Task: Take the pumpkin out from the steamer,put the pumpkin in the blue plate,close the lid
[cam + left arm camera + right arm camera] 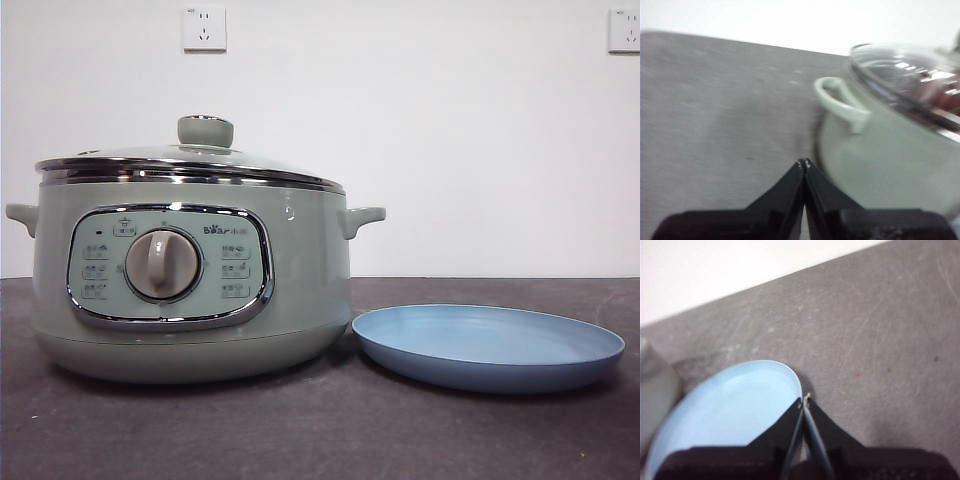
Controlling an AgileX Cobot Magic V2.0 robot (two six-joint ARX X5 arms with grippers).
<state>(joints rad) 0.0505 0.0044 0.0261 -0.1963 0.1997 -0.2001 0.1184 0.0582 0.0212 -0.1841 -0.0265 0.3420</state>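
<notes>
The table (320, 420), dark grey and matte, is bearing everything under inspection. The steamer (190, 270) is standing upright on it, control panel and dial facing the front camera. The lid (195, 160) is sitting closed on the steamer's rim, knob uppermost. The blue plate (488, 345) is lying flat on the table just beside the steamer, on the side of its handle nearest the plate, and is holding nothing. The pumpkin (945, 97) is showing only as a blurred reddish patch through the lid glass in the left wrist view, inside the steamer; its shape cannot be told. The left gripper (804, 162) is hanging above the table near the steamer's side handle, jaws pressed together tip to tip and gripping nothing. The right gripper (805, 399) is hanging over the edge of the blue plate on the side away from the steamer, jaws likewise closed together and carrying nothing.
</notes>
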